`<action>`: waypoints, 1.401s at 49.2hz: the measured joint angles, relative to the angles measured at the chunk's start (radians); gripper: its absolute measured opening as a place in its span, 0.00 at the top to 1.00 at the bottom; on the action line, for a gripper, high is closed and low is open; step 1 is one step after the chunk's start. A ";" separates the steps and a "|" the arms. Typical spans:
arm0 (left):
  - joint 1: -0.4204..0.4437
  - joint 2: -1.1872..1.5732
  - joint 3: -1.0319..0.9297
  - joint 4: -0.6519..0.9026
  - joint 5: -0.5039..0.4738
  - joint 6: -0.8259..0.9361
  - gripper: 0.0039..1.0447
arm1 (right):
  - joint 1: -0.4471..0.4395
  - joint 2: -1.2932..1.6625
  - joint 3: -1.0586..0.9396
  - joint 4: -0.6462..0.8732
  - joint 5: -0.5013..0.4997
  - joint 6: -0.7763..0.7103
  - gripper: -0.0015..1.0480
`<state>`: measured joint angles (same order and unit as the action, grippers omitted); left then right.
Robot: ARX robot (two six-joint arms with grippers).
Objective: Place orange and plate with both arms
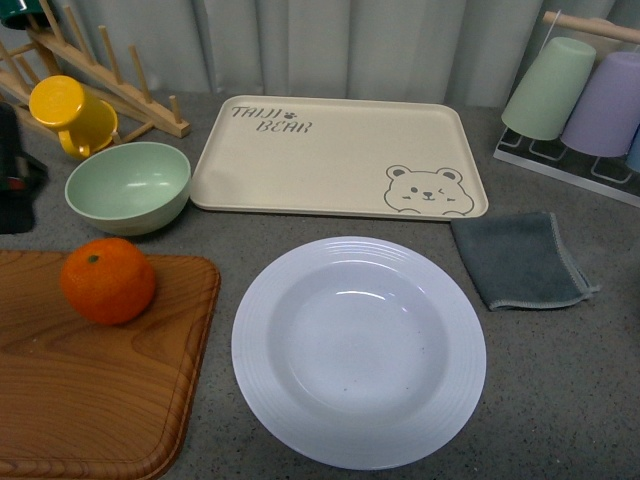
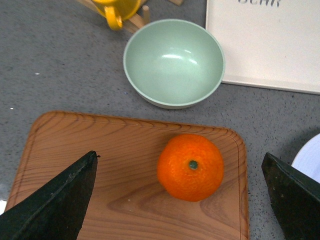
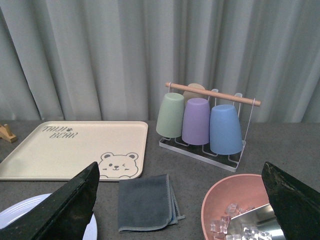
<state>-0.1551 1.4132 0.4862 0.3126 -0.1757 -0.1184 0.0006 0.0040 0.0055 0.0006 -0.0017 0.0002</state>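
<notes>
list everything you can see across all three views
orange: 1, orange, on the wooden board
plate: 1, white, front centre
wooden board: 1, brown, front left
bowl: 1, pale green, behind the board
tray: 1, cream, behind the plate
mug: 1, yellow, on the wooden rack, back left
cloth: 1, grey, right of the plate
cups: at least 3, green, purple, blue, upturned on wire rack
pink bowl: 1, holds ice, right wrist view only
left claw: 1, black, open above the orange
right claw: 1, black, open
</notes>
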 joint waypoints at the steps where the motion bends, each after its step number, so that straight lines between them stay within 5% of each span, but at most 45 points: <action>1: -0.004 0.013 0.008 0.000 0.000 -0.001 0.06 | 0.000 0.000 0.000 0.000 0.000 0.000 0.09; 16: -0.075 0.241 0.165 -0.045 -0.005 0.013 0.06 | 0.000 0.000 0.000 0.000 0.000 0.000 0.09; 49: -0.047 0.386 0.251 -0.224 0.054 0.016 0.06 | 0.000 0.000 0.000 0.000 0.000 0.000 0.09; 69: -0.037 0.465 0.269 -0.183 0.053 0.002 0.06 | 0.000 0.000 0.000 0.000 0.000 0.000 0.09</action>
<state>-0.1917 1.8786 0.7555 0.1299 -0.1226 -0.1165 0.0006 0.0040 0.0055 0.0006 -0.0017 0.0002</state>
